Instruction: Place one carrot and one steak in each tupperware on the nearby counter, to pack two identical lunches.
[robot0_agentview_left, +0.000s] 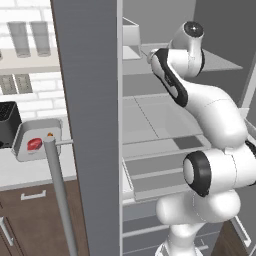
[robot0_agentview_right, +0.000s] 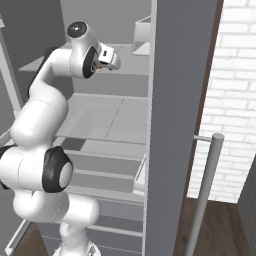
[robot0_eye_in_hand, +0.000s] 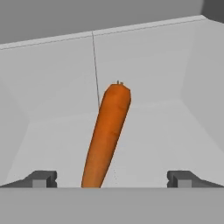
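Hand view: looking obliquely forward and down at one carrot (robot0_eye_in_hand: 108, 133) lying on the pale floor of a grey fridge bin (robot0_eye_in_hand: 52, 92), thick end toward the bin's back wall, thin end reaching between the gripper (robot0_eye_in_hand: 112, 179) fingertips (robot0_eye_in_hand: 41, 179). Fingers spread wide, grasping nothing. Probably handling as light, stiff, slightly slick; pinching across the thicker middle looking safest, away from the tapering tip.
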